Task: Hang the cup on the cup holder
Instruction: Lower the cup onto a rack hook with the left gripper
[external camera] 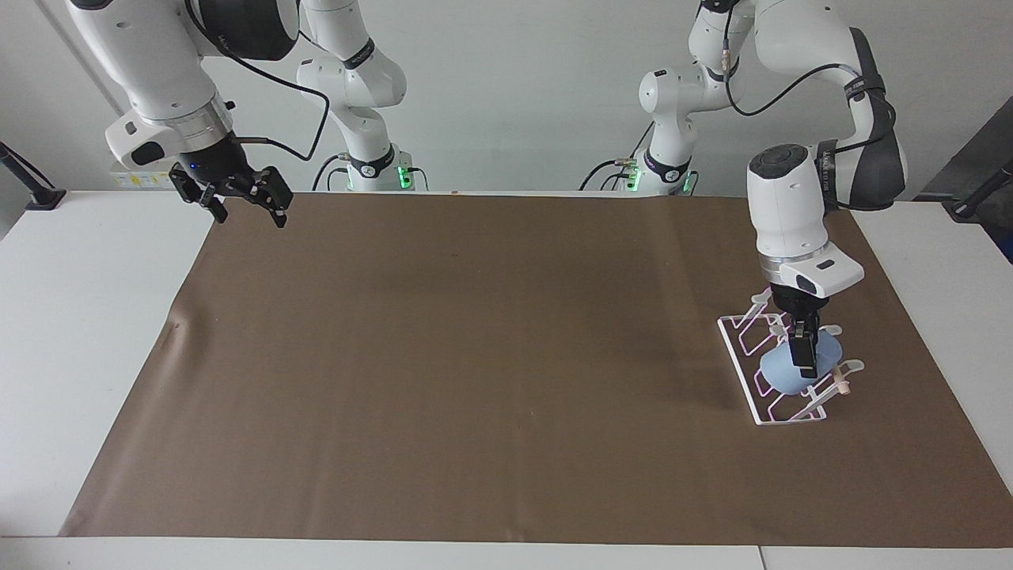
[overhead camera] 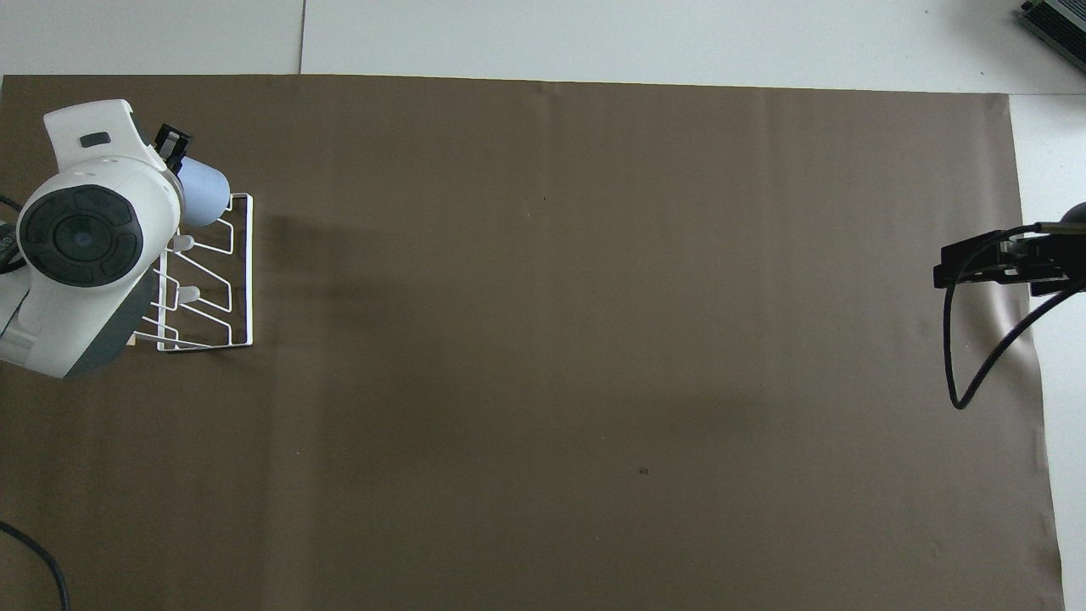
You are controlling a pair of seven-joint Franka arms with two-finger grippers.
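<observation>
My left claw (external camera: 805, 356) is clamped on the cup (external camera: 791, 370), holding it tipped on its side over the cup holder (external camera: 779, 372) so its mouth can meet a prong, I judge. The cup sits directly under and around my fingertips, among the wires. My right claw (external camera: 241, 202) waits spread apart above the table (external camera: 95, 317).

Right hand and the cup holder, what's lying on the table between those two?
Nothing: only bare brown mat runs from under the right hand to the cup holder, clearest in the overhead view.
</observation>
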